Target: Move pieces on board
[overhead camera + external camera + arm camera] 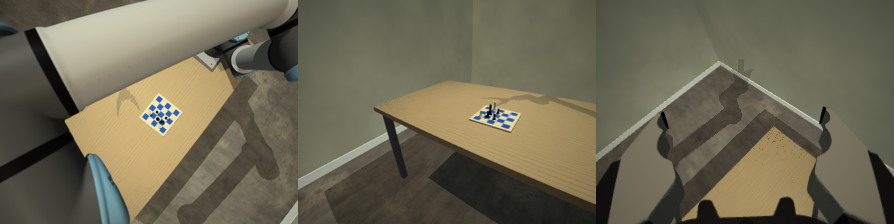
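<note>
A small blue and cream chessboard (161, 114) lies on the wooden table; it also shows in the exterior view (495, 118). Several pieces stand upright on it: black ones clustered near the middle (489, 111) and two white ones, one at the far edge (494, 105) and one at the left edge (480, 113). The square labels are too small to read. My gripper (743, 110) is open and empty, fingers wide apart. It hangs high above the table's far corner, away from the board. The board is not in the wrist view.
The arm's big links (122, 49) fill the upper left of the top view. The arm's base (217, 54) is mounted at one end of the table. The arm's shadow (529, 99) falls across the table beyond the board. The wrist view shows the table corner (766, 170), floor and walls.
</note>
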### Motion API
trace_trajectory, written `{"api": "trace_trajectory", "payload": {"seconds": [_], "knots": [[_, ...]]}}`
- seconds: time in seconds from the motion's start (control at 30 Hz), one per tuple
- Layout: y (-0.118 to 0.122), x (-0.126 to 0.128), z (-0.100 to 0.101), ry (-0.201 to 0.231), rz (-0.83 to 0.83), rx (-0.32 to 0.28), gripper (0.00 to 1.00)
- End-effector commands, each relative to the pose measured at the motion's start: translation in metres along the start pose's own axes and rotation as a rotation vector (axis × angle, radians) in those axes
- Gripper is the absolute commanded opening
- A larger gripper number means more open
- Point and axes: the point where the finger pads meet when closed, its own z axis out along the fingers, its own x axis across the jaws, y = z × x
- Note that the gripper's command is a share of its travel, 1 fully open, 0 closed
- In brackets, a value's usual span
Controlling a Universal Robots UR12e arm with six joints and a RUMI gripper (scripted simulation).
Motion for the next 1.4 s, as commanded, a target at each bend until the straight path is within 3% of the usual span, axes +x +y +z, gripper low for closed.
{"api": "trace_trajectory", "payload": {"seconds": [0.0,0.83,1.1,1.37], "knots": [[-0.001,-0.001,-0.001,0.001,-0.002,0.001,1.0],[0.004,0.003,0.003,0.001,-0.008,-0.009,1.0],[0.023,0.015,0.016,0.001,-0.026,-0.039,1.0],[0.077,0.045,0.05,-0.01,-0.082,-0.127,1.0]]}}
